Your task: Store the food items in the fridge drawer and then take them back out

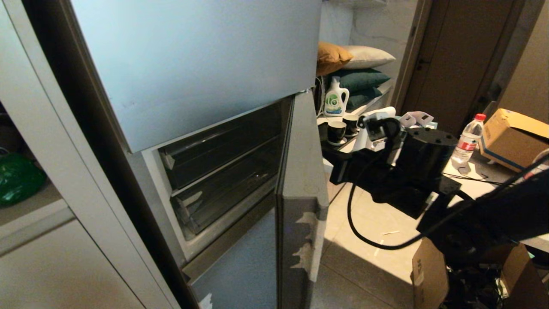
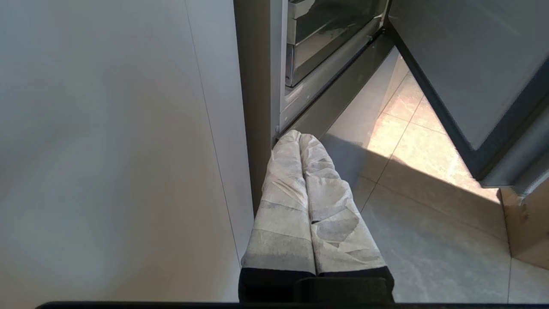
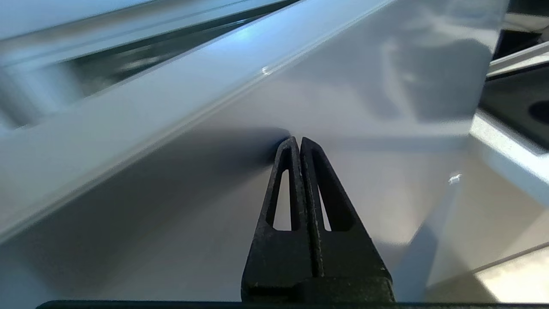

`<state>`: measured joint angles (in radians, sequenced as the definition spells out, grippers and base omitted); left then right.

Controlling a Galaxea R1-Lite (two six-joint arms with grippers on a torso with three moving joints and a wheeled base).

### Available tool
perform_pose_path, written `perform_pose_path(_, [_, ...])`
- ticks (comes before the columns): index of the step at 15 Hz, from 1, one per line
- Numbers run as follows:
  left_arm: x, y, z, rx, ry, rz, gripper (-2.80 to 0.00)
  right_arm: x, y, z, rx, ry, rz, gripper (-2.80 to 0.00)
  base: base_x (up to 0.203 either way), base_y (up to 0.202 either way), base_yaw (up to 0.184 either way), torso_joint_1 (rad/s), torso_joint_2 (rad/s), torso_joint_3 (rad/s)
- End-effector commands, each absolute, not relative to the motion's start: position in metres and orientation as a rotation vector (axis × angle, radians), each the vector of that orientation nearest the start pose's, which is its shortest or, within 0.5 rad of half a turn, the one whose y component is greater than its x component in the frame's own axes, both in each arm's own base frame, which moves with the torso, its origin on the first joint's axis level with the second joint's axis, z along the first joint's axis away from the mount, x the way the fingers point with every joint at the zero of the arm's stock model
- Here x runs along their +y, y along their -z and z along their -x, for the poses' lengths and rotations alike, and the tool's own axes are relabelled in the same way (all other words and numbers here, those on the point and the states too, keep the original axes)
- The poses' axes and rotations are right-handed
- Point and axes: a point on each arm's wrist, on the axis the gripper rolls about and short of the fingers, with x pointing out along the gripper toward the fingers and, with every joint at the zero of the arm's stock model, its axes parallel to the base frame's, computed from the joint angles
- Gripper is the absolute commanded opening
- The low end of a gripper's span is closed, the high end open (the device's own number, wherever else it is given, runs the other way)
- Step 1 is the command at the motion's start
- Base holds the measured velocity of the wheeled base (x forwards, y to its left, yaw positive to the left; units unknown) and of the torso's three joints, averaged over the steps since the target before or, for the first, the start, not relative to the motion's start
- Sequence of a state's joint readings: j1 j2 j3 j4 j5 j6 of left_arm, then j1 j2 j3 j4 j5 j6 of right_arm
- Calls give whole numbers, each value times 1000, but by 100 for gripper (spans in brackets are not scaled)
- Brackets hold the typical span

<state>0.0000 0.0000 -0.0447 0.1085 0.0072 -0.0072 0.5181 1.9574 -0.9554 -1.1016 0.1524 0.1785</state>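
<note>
With the drawer [image 1: 240, 171] standing pulled out, its bin bare and no food in view, the right gripper [image 3: 299, 143], jaws pressed together on nothing, should push squarely on the front panel [image 1: 300, 189] to shut the drawer, while the left gripper [image 2: 298, 139] hangs closed.

Domestic interior, kitchen corner.
Shown by fridge [image 1: 197, 64], stacked cushions [image 1: 356, 73], detergent bottle [image 1: 336, 99], cups [image 1: 336, 131], tiled floor [image 1: 364, 266].

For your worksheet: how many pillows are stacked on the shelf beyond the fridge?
4: a mustard pillow beside a light grey pillow on top, two dark green pillows beneath. Others may be hidden.
</note>
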Motion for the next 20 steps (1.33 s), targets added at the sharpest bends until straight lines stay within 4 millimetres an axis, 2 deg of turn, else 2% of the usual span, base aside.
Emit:
perform_pose_path(1, [0,-77,27,64,-8,7,-280,217,-147,-364,-19,-698,-185,-280,0,0,0,0,0,0])
perform_pose_path(5, [0,-77,27,64,-8,6,-280,262,-140,-398,-109,-816,-197,-280,0,0,0,0,0,0])
perform_pose_path(8, [0,-77,27,64,-8,6,-280,289,-130,-404,-111,-890,-204,-280,0,0,0,0,0,0])
perform_pose_path(12, [0,-77,27,64,-8,6,-280,286,-143,-399,-132,-886,-211,-280,0,0,0,0,0,0])
perform_pose_path(14, [0,-77,27,64,-8,6,-280,280,-146,-383,-111,-893,-206,-280,0,0,0,0,0,0])
perform_pose_path(16, [0,-77,27,64,-8,6,-280,266,-166,-350,-98,-895,-203,-280,0,0,0,0,0,0])
perform_pose_path(18, [0,-77,27,64,-8,6,-280,240,-196,-308,-107,-848,-206,-280,0,0,0,0,0,0])
perform_pose_path(20, [0,-77,27,64,-8,6,-280,196,-229,-252,-122,-753,-207,-280,0,0,0,0,0,0])
